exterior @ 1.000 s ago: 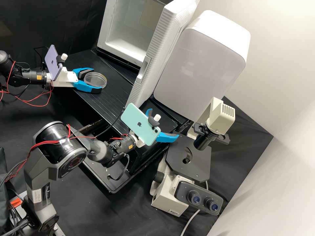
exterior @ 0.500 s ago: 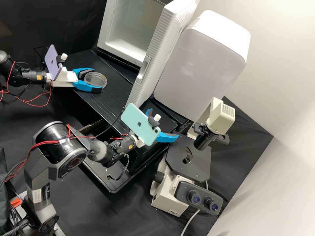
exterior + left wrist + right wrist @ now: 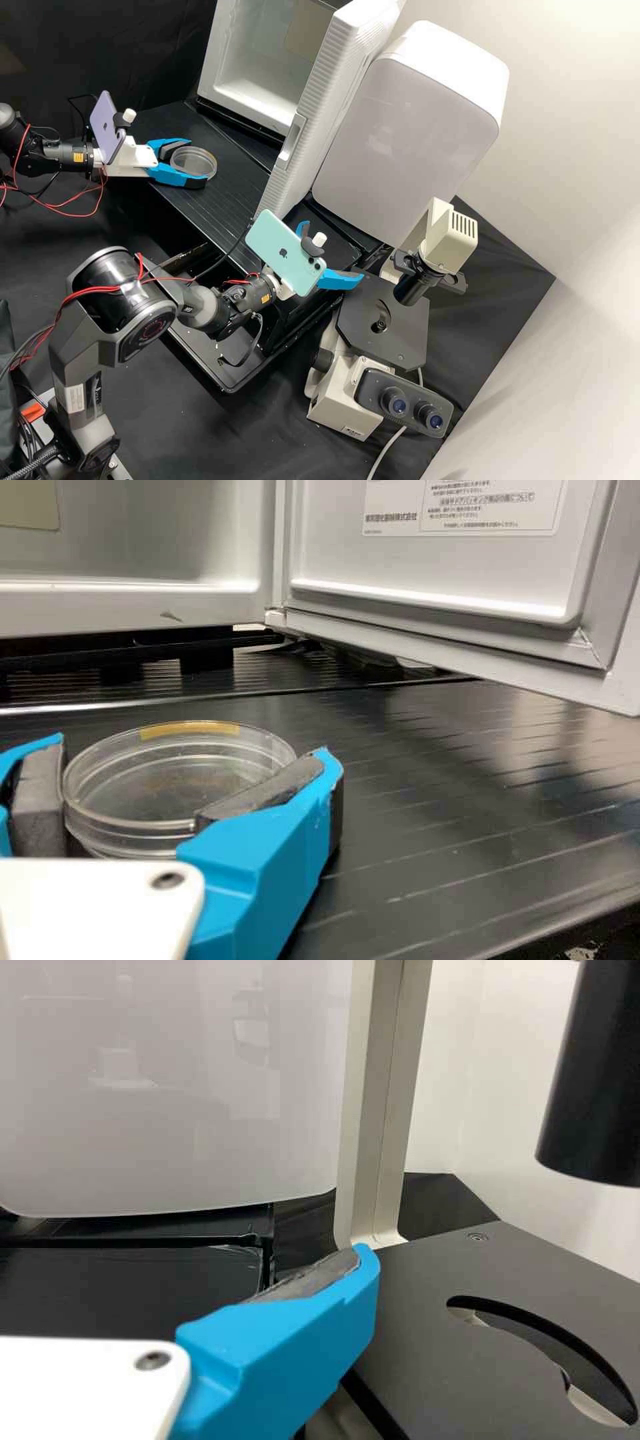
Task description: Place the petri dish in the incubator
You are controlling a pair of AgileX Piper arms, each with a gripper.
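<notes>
A black ribbed platform [image 3: 227,200] stands in front of a white incubator [image 3: 257,93] whose door [image 3: 327,100] is swung wide open. The clear, round petri dish [image 3: 193,163] lies flat on the platform, lid up, just before the incubator's open mouth. The left gripper [image 3: 179,165] reaches in low from the side and is closed around the dish. In the left wrist view, the dark pads of its blue fingers [image 3: 262,792] press against the rim on opposite sides of the petri dish [image 3: 175,780]. The open chamber lies ahead of the fingertips and beyond the dish, with its floor raised above the platform. The carry therefore looks like a lift over the white lower lip [image 3: 130,590], then a push forward. The dish has no long axis to line up, but it should stay level. The right gripper [image 3: 341,279] hangs well apart, over the black stage of a microscope [image 3: 380,333] on the far side of the door. Whether it is spread or closed cannot be told. The left arm is clearly the nearer one.
</notes>
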